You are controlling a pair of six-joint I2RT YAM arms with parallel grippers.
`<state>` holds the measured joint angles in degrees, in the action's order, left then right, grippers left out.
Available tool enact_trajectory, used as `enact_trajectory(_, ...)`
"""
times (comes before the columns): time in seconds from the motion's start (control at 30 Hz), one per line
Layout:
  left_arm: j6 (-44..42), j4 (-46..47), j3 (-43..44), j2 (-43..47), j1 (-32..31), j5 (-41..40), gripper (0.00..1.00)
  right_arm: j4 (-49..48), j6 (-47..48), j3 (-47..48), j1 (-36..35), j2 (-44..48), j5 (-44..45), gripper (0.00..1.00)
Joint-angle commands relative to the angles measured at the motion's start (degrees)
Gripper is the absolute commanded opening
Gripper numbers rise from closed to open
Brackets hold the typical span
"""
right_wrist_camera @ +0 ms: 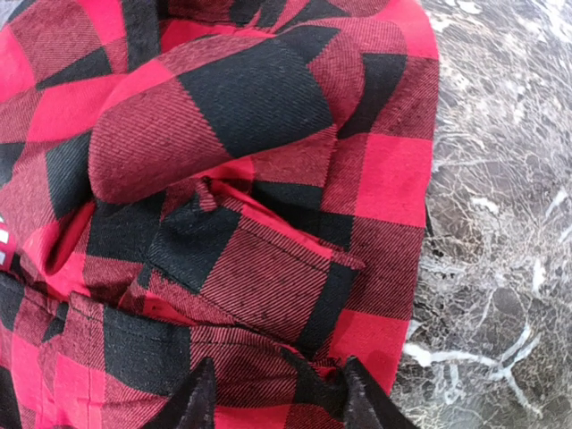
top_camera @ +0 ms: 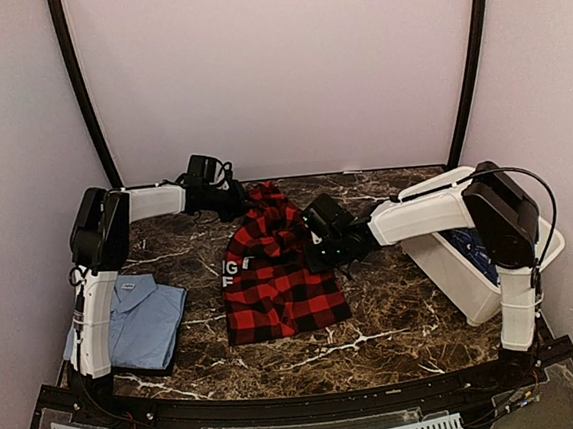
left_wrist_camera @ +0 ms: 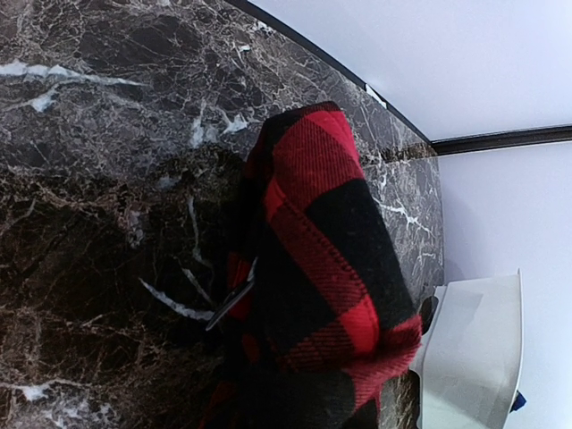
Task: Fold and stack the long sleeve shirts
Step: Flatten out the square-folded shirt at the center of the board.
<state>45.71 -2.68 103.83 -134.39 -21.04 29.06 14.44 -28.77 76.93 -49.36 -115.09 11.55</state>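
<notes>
Here, rumpled checked flannel [top_camera: 277,276] — veined marble [top_camera: 396,315].

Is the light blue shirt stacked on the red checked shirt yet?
No, the light blue shirt lies folded at the left of the table, apart from the red checked shirt in the middle.

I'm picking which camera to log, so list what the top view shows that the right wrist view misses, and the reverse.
Only the top view: the folded light blue shirt at the left, the white bin at the right, both arms, and the left gripper at the cloth's raised far end. Only the right wrist view: the right gripper, fingertips apart on the cloth, and what looks like a pocket flap close up. Both: the red-and-black checked shirt on the dark marble table.
</notes>
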Motion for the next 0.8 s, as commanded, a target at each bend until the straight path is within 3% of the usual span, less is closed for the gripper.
enact_trajectory(0.0,0.05,-1.43,2.14,-0.19,0.21,-0.09,0.05,-0.17,0.27,0.07,-0.29,0.33,-0.60,0.39)
enact_trajectory(0.13,0.03,-1.51,2.35,-0.62,0.28,-0.23,0.05,-0.21,0.05,-0.42,-0.36,0.91,-1.40,0.26)
enact_trajectory(0.3,0.25,-1.70,2.81,-0.94,0.28,-1.09,0.04,-0.82,0.02,-1.82,-0.76,3.74,-3.75,0.00)
enact_trajectory(0.77,0.34,-1.49,6.16,-2.66,0.29,-3.93,0.03,-0.13,-1.10,-9.75,-9.55,20.56,-8.90,0.00)
